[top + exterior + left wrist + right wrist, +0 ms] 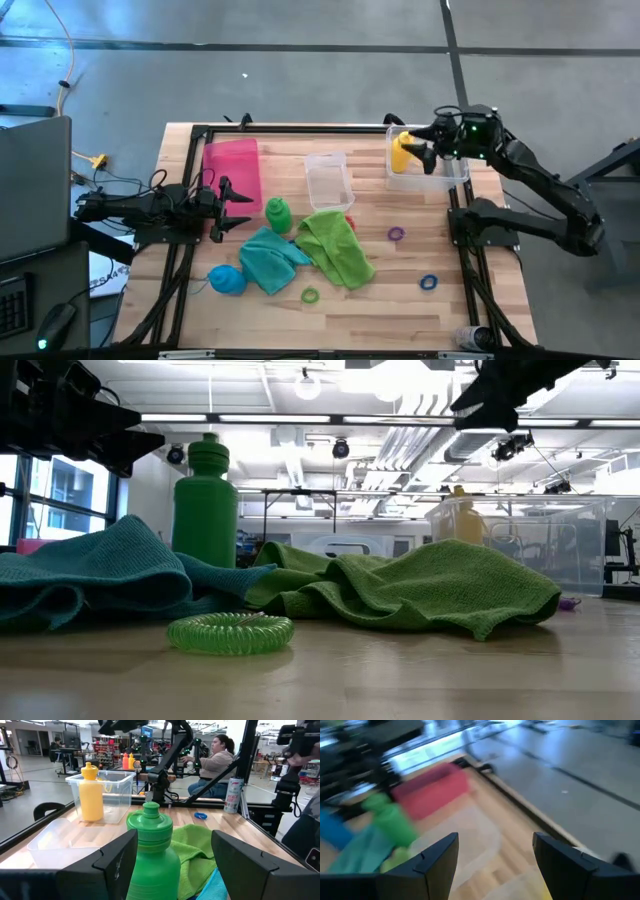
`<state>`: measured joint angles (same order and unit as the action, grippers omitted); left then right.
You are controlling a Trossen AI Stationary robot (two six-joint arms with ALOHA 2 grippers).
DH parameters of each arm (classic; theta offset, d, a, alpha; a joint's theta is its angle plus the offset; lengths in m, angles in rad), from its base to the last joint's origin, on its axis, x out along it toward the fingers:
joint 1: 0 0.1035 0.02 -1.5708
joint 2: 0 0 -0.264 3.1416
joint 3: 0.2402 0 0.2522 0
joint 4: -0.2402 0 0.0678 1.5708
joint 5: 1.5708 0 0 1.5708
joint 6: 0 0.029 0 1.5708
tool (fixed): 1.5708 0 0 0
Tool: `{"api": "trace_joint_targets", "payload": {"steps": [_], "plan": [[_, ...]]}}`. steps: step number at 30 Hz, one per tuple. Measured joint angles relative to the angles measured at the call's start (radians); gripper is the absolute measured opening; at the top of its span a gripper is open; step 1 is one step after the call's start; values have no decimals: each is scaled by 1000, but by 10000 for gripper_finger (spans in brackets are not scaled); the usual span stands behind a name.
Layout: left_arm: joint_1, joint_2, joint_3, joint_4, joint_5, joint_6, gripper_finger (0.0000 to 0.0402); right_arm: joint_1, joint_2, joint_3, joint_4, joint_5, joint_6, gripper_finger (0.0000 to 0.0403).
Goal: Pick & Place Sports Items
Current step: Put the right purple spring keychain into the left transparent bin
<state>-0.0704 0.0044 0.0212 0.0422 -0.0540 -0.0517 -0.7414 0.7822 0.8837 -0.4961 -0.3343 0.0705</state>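
High view: three bottles (pixel 277 212), two towels (pixel 338 245), four rings (pixel 429 283).

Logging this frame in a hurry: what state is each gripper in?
Left gripper: open, empty, jaws apart beside the green plastic bottle.
Right gripper: open, empty, above the clear plastic box.

No text is legible anywhere; the can (pixel 233 795) seemingly bears printing, too small to read.
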Motion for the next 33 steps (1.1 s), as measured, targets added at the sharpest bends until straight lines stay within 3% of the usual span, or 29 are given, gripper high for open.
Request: {"api": "trace_joint_targets", "payload": {"steps": [8,14,33], "plan": [[0,0,0,0,0,0,249,3,-5,0,-118,-181,-43,248],[0,0,0,0,0,0,249,86,0,0,-226,-311,-3,248],[0,0,0,0,0,0,249,636,33,0,-311,82,56,248]]}}
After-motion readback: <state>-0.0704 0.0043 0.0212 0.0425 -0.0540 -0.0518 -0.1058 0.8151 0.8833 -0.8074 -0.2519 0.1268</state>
